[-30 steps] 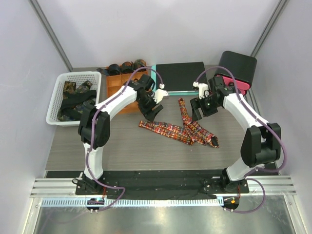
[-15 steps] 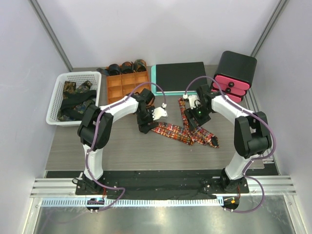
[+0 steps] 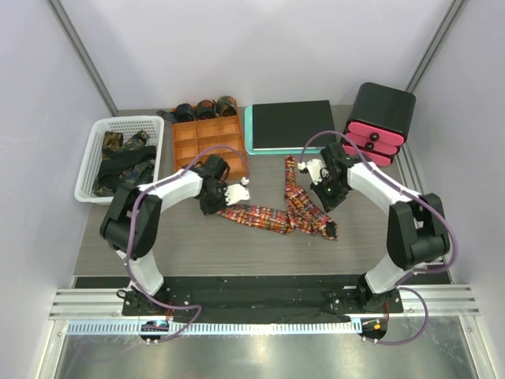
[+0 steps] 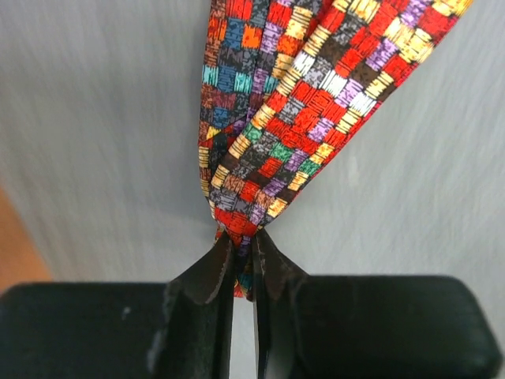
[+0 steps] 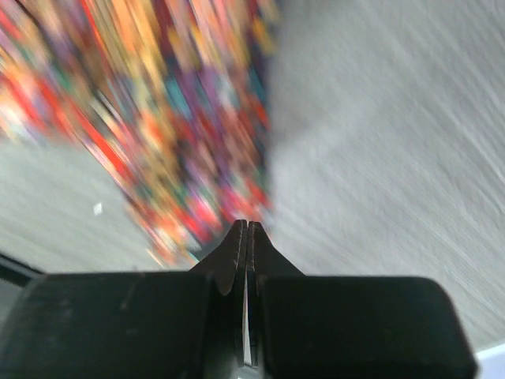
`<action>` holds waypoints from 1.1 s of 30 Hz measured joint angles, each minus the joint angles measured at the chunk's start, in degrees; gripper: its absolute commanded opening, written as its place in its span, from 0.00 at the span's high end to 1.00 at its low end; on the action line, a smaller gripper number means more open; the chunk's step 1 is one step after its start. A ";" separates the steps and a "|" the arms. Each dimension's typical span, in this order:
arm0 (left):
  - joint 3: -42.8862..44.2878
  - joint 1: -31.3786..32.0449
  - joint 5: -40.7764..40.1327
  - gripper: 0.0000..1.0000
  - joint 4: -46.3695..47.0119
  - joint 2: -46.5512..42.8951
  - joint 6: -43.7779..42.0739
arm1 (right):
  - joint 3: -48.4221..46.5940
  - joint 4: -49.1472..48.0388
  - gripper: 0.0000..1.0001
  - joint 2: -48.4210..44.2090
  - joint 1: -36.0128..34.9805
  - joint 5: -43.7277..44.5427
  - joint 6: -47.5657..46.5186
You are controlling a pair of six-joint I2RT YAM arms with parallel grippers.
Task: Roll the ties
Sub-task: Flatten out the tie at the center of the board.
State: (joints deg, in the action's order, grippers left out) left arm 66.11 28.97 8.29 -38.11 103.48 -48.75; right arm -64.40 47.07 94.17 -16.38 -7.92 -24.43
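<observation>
A red-orange checked tie (image 3: 268, 215) lies folded in a V on the grey table, one arm running up to the back. My left gripper (image 3: 218, 205) is shut on its left end. In the left wrist view the bunched fabric (image 4: 276, 95) is pinched between the fingertips (image 4: 213, 268). My right gripper (image 3: 317, 202) sits over the tie's right fold with its jaws pressed fully together. The right wrist view is blurred: the tie (image 5: 158, 103) lies just beyond the tips and no fabric shows between them.
A white basket (image 3: 93, 146) at the left holds dark patterned ties (image 3: 118, 166). An orange compartment tray (image 3: 209, 140) behind has three dark rolls (image 3: 205, 108) along its back row. A black pad on a teal board (image 3: 288, 124) and a black drawer box (image 3: 380, 117) stand at the back right.
Both grippers came down onto the tie and shut. The left gripper dragged its end leftward, and the whole tie shifted left with it.
</observation>
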 measured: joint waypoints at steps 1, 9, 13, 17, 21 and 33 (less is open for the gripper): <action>-2.10 -1.33 -0.26 0.89 -0.63 -1.73 0.00 | 0.92 0.57 0.99 -1.81 0.00 0.50 -0.96; -14.53 -7.56 -3.45 0.87 -5.35 -13.40 0.07 | 9.27 3.85 0.64 -11.58 0.00 2.60 -7.80; -16.87 -8.13 -4.07 0.85 -6.32 -15.87 0.61 | 7.34 5.81 0.32 -10.51 -0.07 -1.60 -5.03; -16.92 -8.17 -4.04 0.82 -6.71 -16.00 2.23 | 2.89 3.98 0.26 -9.29 -2.62 -5.29 -1.11; -16.79 -8.17 -4.07 0.78 -6.80 -16.00 3.34 | 2.97 1.09 0.26 -8.50 -8.70 -5.31 0.87; -15.67 -8.17 -5.01 0.85 -7.50 -16.00 4.79 | 10.34 -7.54 0.88 -0.63 -18.49 2.91 -0.98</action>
State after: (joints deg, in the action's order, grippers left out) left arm 50.43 20.80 3.29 -45.60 87.48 -43.97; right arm -54.06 39.53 93.54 -34.87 -5.02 -25.41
